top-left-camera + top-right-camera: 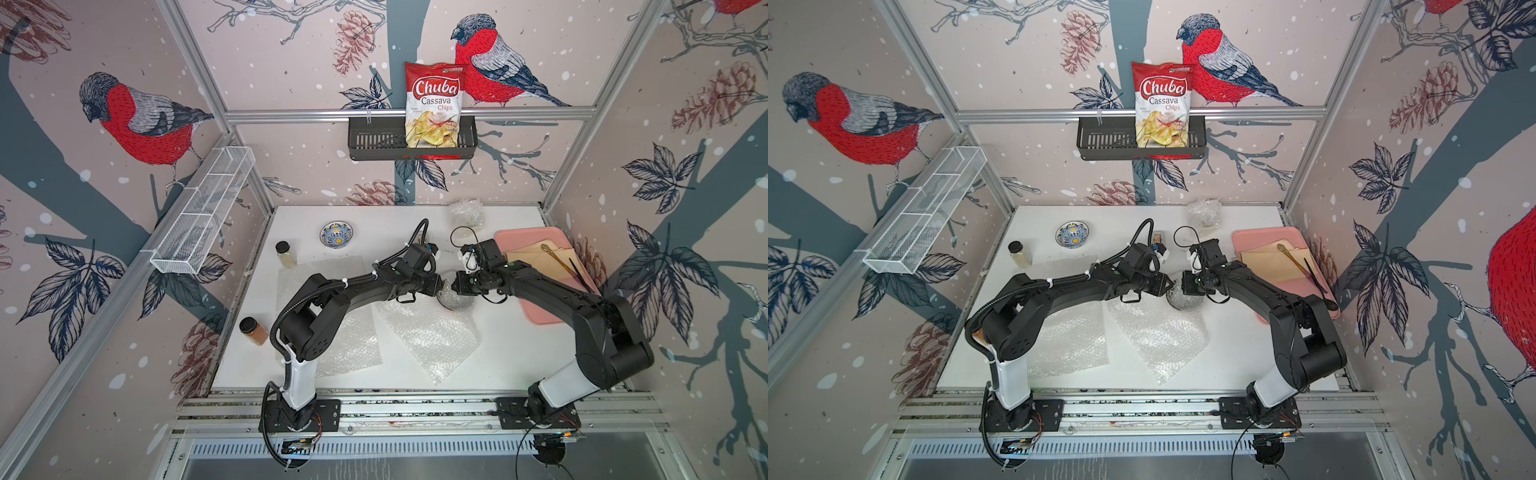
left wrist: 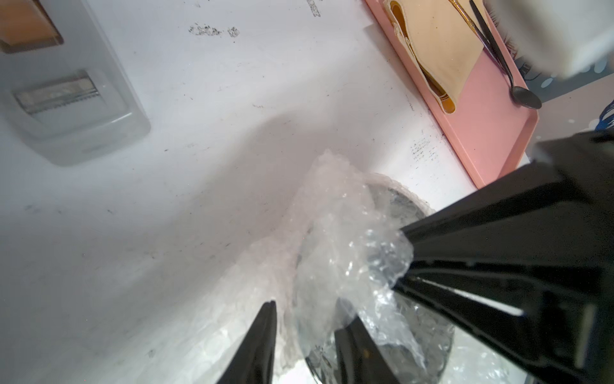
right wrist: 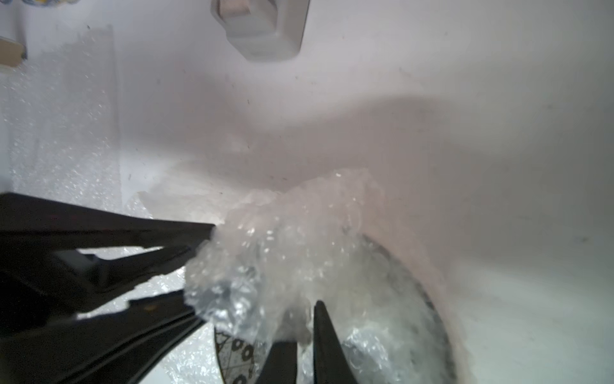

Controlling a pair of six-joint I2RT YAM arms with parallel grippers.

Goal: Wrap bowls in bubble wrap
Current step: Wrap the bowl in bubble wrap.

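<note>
Pinching wrap (image 1: 428,336) in right pincer (image 3: 304,329), I'd roll bowl (image 3: 239,355) toward six o'clock, holding it taut.

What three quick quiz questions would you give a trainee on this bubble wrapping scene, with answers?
1. True or false: the blue-and-yellow bowl is wrapped.
2. The right end effector pinches: A bubble wrap, B a towel, C a sponge?
3. Fill in: the tan paper lies on a pink ____.
Key: 1 false, it sits bare; 2 A; 3 tray.
</note>
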